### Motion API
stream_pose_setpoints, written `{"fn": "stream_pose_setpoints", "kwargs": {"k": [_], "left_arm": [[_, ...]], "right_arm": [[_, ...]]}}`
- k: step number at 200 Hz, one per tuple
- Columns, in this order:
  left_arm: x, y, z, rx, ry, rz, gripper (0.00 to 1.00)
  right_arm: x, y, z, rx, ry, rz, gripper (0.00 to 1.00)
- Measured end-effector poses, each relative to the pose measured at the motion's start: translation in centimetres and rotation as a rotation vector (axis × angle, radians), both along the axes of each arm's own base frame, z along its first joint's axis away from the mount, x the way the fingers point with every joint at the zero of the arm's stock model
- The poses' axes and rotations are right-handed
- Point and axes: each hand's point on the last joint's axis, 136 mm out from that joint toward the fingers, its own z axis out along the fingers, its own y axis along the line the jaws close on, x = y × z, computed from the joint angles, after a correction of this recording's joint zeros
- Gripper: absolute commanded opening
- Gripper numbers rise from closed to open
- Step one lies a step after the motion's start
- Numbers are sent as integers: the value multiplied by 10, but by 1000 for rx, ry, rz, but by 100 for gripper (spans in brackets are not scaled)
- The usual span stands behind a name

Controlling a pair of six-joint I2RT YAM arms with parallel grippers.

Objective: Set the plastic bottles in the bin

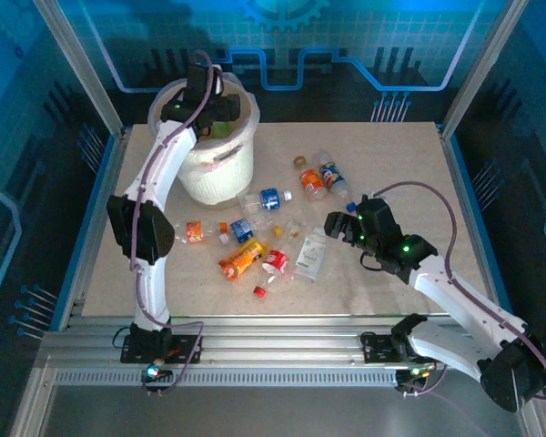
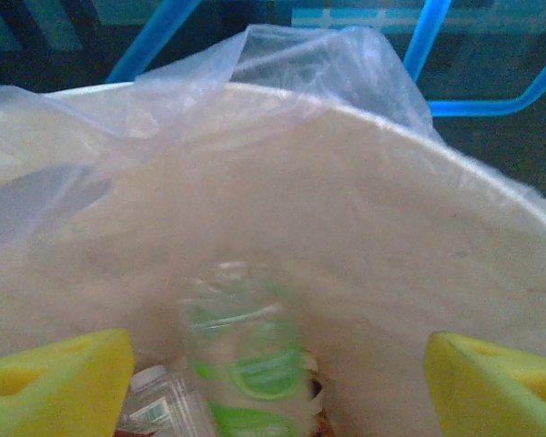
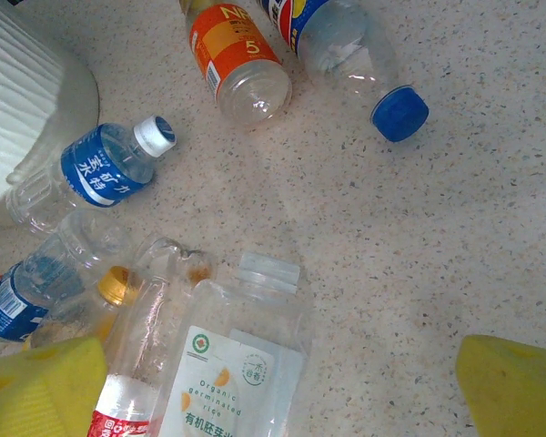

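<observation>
Below the right gripper (image 3: 275, 390), spread wide apart, bottles (image 3: 105, 164) are scattered.
They are judged light, squashy and slippery; each is best pinched across its middle.

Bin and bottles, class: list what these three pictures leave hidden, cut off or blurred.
1. Top external: the left arm covers the mouth of the bin, hiding its contents.
2. Left wrist: the green-labelled bottle is blurred, its base cut by the bottom edge.
3. Right wrist: the white-labelled bottle runs off the bottom edge, the orange-labelled bottle off the top edge.
</observation>
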Motion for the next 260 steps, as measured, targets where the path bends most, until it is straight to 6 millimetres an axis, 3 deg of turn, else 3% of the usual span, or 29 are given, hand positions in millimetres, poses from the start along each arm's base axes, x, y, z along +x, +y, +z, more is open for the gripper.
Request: {"fn": "stream_pose_setpoints", "kwargs": {"k": [37,56,82,144,167,194,226,260], "left_arm": [[0,-1,8,-19,-17,4,99],[-2,-2,11,-34,-20,0,99],[-13,-3,30,-73,-46,-3,99],[-88,9,113,-168,-208,5,99],[-124,14,126,-195,-249,7,99],[-168,24,114,-243,-260,45,99],[-220,47,70,-330,-229,171,99],[-261,70,20,-451,-204,344,99]], "right_arm": [[-1,0,-1,-2,4,0,100],[-2,-1,-2,-7,10,-3,100],[-3,-4,-4,-12,23,-15,100],[-6,-11,-4,-39,39,-40,100],[-4,-12,-3,-51,44,-48,100],[-3,-12,-6,-61,54,-51,100],[-1,-11,-8,-68,63,-50,100],[2,-11,-6,-72,63,-51,100]]}}
